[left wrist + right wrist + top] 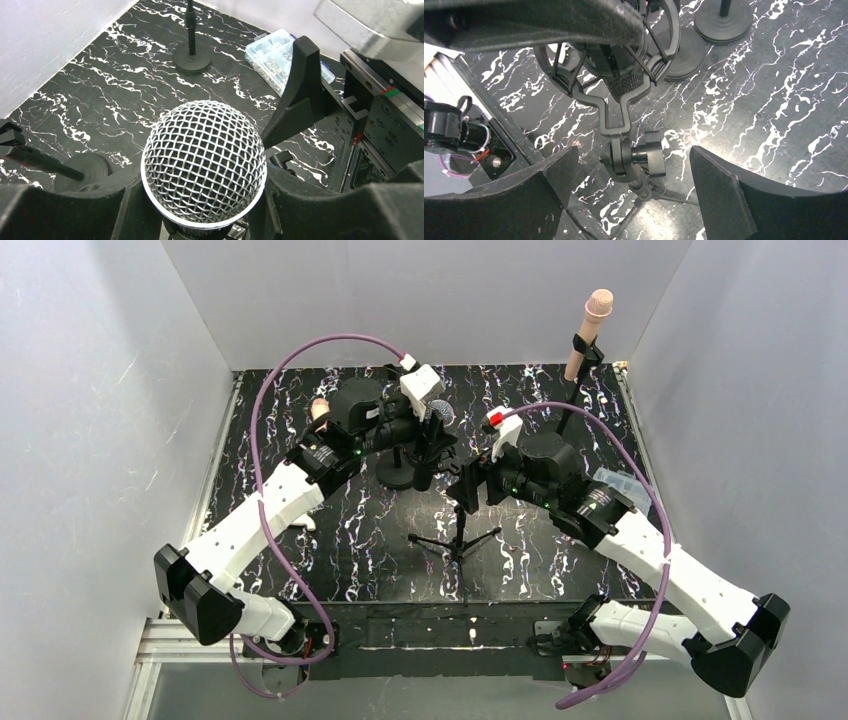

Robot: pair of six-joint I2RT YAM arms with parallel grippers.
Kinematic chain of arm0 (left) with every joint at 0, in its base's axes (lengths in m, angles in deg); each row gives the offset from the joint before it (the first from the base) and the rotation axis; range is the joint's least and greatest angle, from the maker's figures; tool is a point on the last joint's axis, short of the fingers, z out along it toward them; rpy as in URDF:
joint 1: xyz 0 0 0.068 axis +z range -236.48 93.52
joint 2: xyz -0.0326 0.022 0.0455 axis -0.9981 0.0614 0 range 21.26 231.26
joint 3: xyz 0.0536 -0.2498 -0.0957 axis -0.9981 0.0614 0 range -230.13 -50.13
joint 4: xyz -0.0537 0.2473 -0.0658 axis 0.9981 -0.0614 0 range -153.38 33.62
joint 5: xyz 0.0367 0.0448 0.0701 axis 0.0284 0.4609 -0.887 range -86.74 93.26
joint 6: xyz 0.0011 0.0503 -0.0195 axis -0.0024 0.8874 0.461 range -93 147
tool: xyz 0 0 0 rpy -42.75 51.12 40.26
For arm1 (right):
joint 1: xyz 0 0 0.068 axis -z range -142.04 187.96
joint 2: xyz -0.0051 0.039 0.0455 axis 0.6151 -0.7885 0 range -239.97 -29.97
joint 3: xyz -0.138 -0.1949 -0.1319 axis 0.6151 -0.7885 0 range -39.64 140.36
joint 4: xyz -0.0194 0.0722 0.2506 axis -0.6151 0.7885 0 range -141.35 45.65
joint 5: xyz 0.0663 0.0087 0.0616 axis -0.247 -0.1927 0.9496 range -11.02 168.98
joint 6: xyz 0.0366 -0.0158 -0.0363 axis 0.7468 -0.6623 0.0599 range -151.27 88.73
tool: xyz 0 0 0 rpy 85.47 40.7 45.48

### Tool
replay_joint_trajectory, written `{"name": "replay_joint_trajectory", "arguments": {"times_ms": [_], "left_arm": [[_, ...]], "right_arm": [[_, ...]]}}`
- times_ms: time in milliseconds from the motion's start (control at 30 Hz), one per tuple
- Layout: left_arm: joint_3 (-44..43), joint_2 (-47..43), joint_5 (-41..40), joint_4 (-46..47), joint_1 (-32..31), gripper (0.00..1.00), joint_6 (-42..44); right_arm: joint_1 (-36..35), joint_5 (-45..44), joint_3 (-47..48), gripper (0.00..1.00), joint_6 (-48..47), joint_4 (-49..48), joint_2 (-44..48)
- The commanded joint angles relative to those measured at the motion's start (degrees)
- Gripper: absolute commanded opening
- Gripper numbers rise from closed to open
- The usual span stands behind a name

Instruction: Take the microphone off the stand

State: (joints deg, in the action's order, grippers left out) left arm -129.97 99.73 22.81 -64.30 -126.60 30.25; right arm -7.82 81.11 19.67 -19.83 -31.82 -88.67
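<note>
Black elbows of the left arm (200, 590) and right arm (735, 635) lie nearest in the overhead view. Both arms reach inward over the black, white-veined table (560, 560). Near the middle, the microphone (440, 412), with a silver mesh head, sits on top of a tripod stand (457, 540). The left arm's tip is at the head and the right arm's tip is lower, by the stand's pole. A pink microphone (598, 306) stands upright on another stand at the back right corner.

From the left wrist, the mesh head fills the centre between the left fingers (60, 210). They sit close on either side just under the head; whether they press on it I cannot tell. Beyond lie a round stand base (192, 61) and a clear plastic box (272, 52) of small parts.

From the right wrist, the right fingers (524, 200) are spread wide, one on each side of the stand's black knob (646, 160), touching nothing. Above the knob, the microphone's dark body sits in a cradle (609, 107) strung with cords.
</note>
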Motion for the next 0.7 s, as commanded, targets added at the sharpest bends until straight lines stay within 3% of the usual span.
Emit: {"name": "replay_joint_trajectory", "arguments": {"times_ms": [0, 133, 400, 667], "left_arm": [[1.70, -3.44, 1.88, 2.56, -0.57, 0.00, 0.99], [2.92, -4.10, 3.78, 4.53, -0.57, 0.00, 1.16], [4.69, -4.80, 5.85, 6.96, -0.56, 0.00, 0.91], [6.36, -5.83, 8.48, 9.94, -0.55, 0.00, 1.49]], "right_arm": [[0.03, 2.27, 4.01, 0.92, 3.47, -2.60, -0.76], [1.21, 5.37, 7.05, 0.90, 4.23, -0.66, -4.42], [9.10, 20.07, 7.48, 0.83, 6.43, -1.43, -5.49], [16.73, 38.29, 3.69, 0.66, 13.02, -8.06, -6.05]]}}
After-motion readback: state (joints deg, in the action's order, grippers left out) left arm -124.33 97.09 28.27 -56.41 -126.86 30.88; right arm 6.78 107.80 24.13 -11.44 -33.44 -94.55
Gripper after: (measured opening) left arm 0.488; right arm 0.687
